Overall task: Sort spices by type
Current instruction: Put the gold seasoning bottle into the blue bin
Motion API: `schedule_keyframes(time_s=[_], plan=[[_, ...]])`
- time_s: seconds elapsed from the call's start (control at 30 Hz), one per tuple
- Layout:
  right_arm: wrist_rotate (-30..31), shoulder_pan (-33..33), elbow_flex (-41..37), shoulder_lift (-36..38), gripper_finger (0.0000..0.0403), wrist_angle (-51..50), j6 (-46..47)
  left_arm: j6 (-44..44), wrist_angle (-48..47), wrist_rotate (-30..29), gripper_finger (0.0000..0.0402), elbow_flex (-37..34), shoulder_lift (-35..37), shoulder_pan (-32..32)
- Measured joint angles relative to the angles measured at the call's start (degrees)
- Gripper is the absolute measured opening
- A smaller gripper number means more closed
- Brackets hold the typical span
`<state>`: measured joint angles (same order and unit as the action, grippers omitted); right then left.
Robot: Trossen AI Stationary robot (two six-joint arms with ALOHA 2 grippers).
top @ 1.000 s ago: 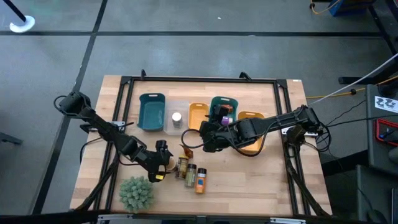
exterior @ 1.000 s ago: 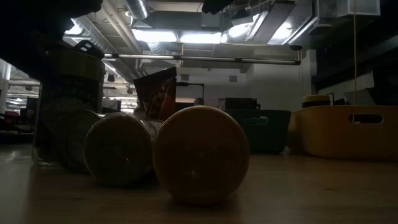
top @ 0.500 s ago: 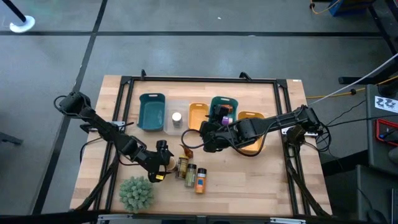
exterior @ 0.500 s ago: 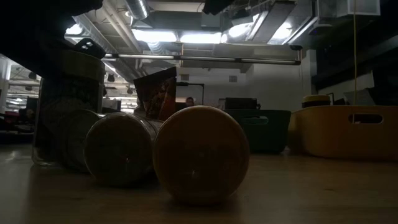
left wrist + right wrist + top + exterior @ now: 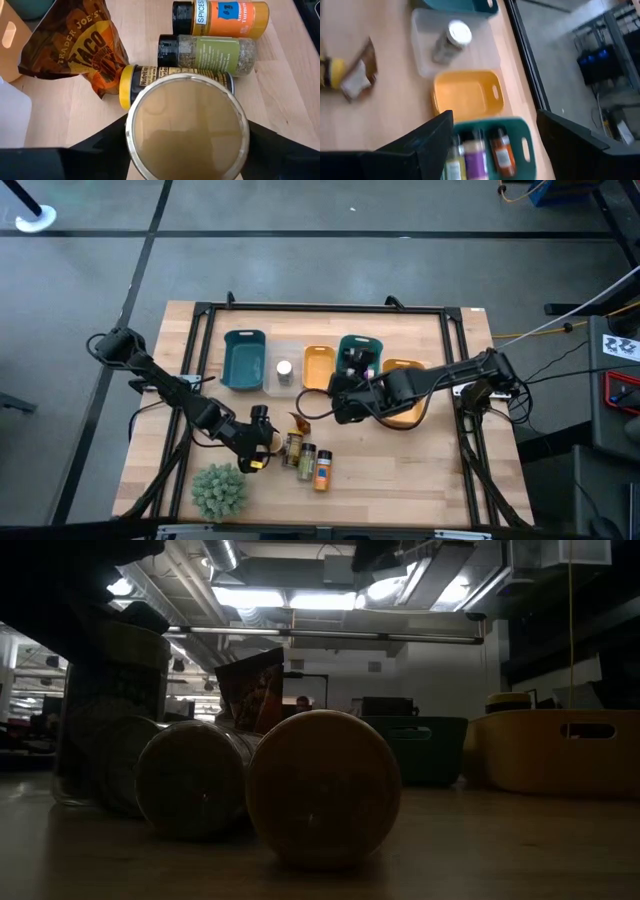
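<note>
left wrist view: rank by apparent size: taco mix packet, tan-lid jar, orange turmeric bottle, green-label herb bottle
1. Tan-lid jar: largest, but it sits nearest the camera, so that inflates it.
2. Taco mix packet.
3. Orange turmeric bottle and green-label herb bottle: look about alike, both lying down; not ranking them.

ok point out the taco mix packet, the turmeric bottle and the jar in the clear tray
taco mix packet [image 5: 75, 47], left wrist view, printed front
turmeric bottle [image 5: 227, 19], left wrist view, orange label
jar in the clear tray [image 5: 451, 41], right wrist view, its side below the pale lid
</note>
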<state>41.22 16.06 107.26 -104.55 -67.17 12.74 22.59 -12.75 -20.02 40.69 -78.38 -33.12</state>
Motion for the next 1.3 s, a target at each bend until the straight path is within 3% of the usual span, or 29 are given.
schedule_keyframes(time_s=[0.13,0.33,0.53,0.93,1.1,1.3], plan=[[1.35,-0.75,0.00,0.70,0.0287,-5.90,5.34,-0.03,-0.51,0.07,0.0261,-0.09,1.88,0.09],[3.05,-0.75,-0.51,1.11,0.0287,-6.82,8.58,-0.55,-2.11,-0.04,0.0261,-0.07,7.61,1.33],[1.89,-0.71,-5.15,1.13,0.0287,-0.51,8.60,-0.67,-11.06,-2.77,0.0264,-0.07,17.77,5.01],[-8.28,-0.73,-12.61,1.11,0.0287,17.15,6.15,-4.86,-27.50,-14.66,0.0264,0.02,38.34,16.45],[-12.63,-0.73,-15.58,1.11,0.0287,23.73,5.97,-5.05,-33.21,-21.54,0.0265,0.02,41.69,21.64],[-15.66,-0.73,-19.34,1.11,0.0287,31.15,5.87,-2.88,-34.79,-22.56,0.0265,0.02,41.11,27.22]])
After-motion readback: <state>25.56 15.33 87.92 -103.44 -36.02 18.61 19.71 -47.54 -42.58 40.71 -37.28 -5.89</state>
